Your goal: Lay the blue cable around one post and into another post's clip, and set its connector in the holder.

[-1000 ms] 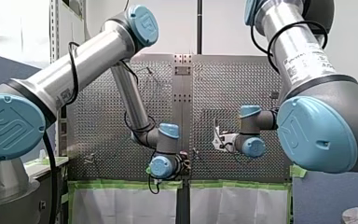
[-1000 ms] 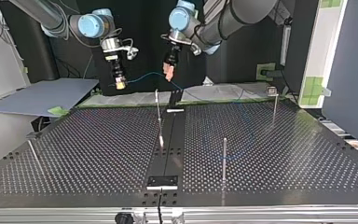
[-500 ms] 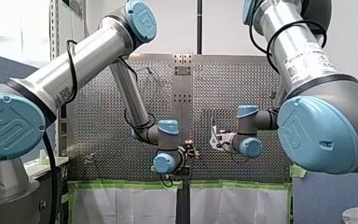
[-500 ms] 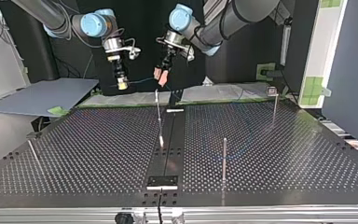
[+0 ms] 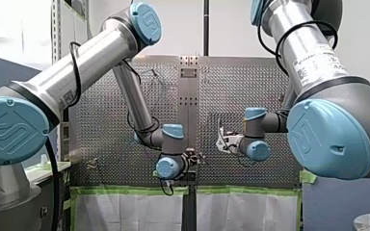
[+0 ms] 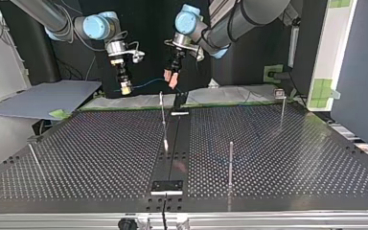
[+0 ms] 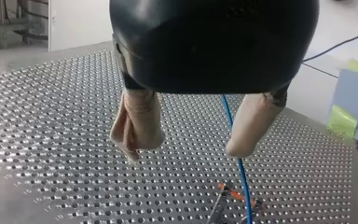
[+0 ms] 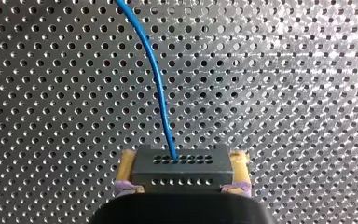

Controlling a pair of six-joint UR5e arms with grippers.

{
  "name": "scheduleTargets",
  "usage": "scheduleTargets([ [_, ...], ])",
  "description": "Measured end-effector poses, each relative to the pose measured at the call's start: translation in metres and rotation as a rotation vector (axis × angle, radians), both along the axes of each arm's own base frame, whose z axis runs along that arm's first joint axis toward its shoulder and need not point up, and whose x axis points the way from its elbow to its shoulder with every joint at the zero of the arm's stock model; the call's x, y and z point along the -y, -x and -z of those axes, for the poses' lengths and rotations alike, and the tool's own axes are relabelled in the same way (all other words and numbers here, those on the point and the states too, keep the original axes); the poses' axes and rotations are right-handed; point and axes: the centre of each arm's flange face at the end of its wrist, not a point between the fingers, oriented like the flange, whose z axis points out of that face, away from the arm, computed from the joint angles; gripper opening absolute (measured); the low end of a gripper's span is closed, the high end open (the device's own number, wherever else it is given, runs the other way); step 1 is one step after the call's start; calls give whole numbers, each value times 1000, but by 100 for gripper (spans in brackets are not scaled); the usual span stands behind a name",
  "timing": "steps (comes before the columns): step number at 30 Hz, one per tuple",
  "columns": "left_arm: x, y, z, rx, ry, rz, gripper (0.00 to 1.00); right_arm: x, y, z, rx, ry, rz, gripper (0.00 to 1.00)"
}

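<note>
The perforated grey metal table (image 8: 298, 65) glares white in patches under bright light in the right wrist view, with duller bands between. In the top view the table is dim and the space behind it near black, with a faint sheen on its dark middle strip (image 6: 175, 158). In the left wrist view the pale ground (image 7: 345, 18) beyond the table is washed out.

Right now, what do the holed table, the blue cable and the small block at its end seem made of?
The table looks like bare metal, shiny: light glints between its holes. The blue cable seems plastic-coated: smooth, bending in a soft curve. The block looks dull dark grey, matte; plastic or coated metal, I cannot tell.
</note>
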Motion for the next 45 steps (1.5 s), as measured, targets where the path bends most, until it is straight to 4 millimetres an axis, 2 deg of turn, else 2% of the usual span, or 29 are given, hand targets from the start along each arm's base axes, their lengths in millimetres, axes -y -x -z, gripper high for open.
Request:
scheduleTargets([
  [23, 1, 5, 7, -118, 64, 66, 100, -7, -9, 0, 6, -3, -22, 0],
  [32, 3, -10, 4, -94, 80, 16, 100, -11, -13, 0, -1, -5, -27, 0],
  [42, 8, -30, 28, -60, 70, -42, 100, -13, -14, 1, -5, -11, -32, 0],
  [43, 8, -32, 28, -51, 71, -51, 83, -13, -15, 1, -5, -12, -33, 0],
  [44, 7, -34, 28, -44, 72, -60, 75, -14, -15, 1, -6, -12, -33, 0],
  [45, 5, -36, 27, -34, 74, -73, 75, -14, -15, 1, -6, -14, -34, 0],
])
